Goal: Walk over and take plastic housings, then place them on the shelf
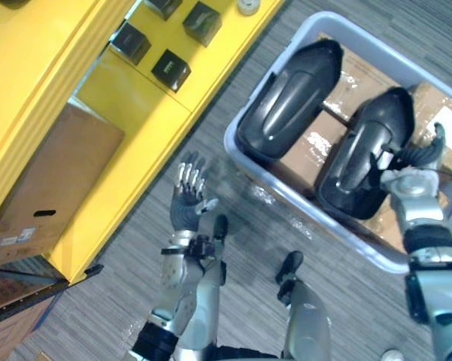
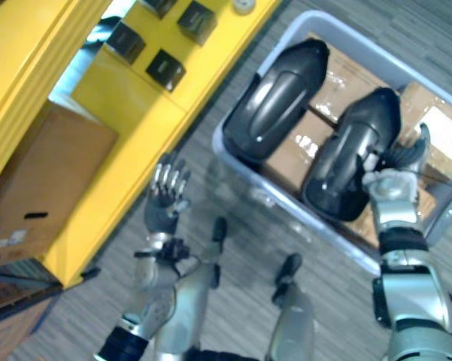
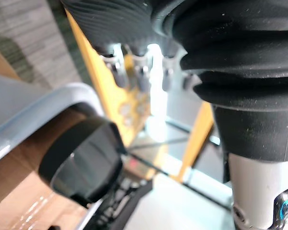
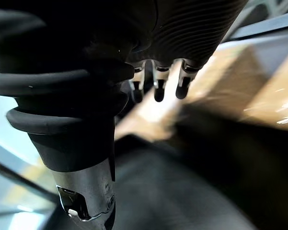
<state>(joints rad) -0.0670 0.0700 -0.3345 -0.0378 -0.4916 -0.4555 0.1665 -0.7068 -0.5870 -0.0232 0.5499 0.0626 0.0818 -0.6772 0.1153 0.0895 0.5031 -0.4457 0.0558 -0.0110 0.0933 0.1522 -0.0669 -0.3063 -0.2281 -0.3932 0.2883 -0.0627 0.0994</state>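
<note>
Two black plastic housings are lying side by side in the grey bin [image 1: 301,207], resting on brown cardboard boxes [image 1: 308,147]. The left housing [image 1: 289,101] is sitting nearer the yellow shelf [image 1: 128,105]. The right housing [image 1: 365,150] is sitting right by your right hand [image 1: 410,180]. That hand is reaching into the bin from the right, at the right housing's edge and maybe touching it. Its fingers [image 4: 155,88] are pointing out straight and apart, so it is gripping nothing. Your left hand [image 1: 186,203] is hanging over the floor between the shelf and the bin, fingers spread, holding nothing.

The housings are looking big, hard and shiny, so I am guessing they are light but slippery, and too wide for one hand. They are bulging in the middle, so a hand would be sliding there. I am thinking it is best to be taking one by its long sides, one hand on each. Small black boxes [image 1: 171,69] are sitting on the shelf, so be aiming for a bare spot.
</note>
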